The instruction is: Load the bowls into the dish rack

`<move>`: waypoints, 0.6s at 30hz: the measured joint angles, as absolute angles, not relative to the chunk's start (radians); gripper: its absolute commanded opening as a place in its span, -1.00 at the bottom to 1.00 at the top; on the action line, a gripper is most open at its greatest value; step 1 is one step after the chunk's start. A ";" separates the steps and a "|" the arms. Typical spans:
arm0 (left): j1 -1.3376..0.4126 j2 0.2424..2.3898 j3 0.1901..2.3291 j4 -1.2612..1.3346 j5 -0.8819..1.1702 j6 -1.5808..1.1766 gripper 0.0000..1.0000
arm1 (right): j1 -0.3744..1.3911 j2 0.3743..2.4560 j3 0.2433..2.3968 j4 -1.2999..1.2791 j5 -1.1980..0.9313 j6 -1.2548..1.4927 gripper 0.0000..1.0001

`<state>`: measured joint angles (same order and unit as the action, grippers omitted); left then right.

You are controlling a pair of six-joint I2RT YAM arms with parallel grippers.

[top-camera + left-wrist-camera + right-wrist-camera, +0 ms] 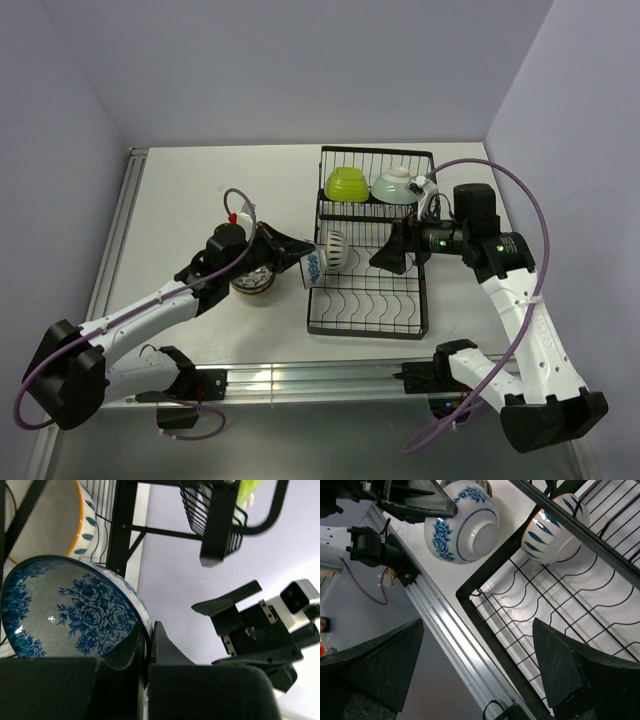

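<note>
Bowls in several places, told from left to right. On the tabletop (pixel 200 190), under the left arm, a dark patterned bowl (pixel 252 285), partly hidden, so not clear whether one bowl or more. Next, the left claw (pixel 303 262) closed on the rim of a blue floral bowl (pixel 314 265), with one finger inside the rim and one outside in the left wrist view. This bowl held tilted on its edge, just beside the left side of the dish rack (pixel 368 325), with its foot turned toward the rack. Not possible to tell if touching the rack wire. Inside the rack, near that same left side, a white striped bowl (pixel 334 250) standing on its side among the curved slot wires, close to the floral one. Further back, in the raised basket section, a lime green bowl (pixel 346 184) and, just beside it on the right, a pale mint bowl (pixel 392 187) with mouth down. At right, the right claw (pixel 396 258) above the right part of the rack, fingers spread wide with nothing between them, pointing toward the striped and floral bowls and touching neither.
</note>
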<state>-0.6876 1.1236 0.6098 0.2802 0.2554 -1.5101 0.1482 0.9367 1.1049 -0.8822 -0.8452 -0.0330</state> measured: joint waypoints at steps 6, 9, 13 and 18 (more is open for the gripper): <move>-0.669 1.173 0.655 0.234 0.237 -1.554 -1.00 | 0.250 0.973 1.105 -0.789 -0.752 0.036 0.93; -0.654 1.195 0.680 0.212 0.237 -1.570 -1.00 | 0.307 1.003 1.113 -0.749 -0.703 0.065 0.95; -0.637 1.205 0.708 0.194 0.238 -1.585 -1.00 | 0.420 1.065 1.133 -0.694 -0.627 0.101 0.99; -0.633 1.205 0.725 0.193 0.243 -1.592 -1.00 | 0.609 1.132 1.144 -0.637 -0.477 0.150 1.00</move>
<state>-0.6327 1.2053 0.7246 0.1928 0.2428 -1.5925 0.6090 1.1324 1.1442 -0.6373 -0.4774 0.1501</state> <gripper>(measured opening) 0.056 0.996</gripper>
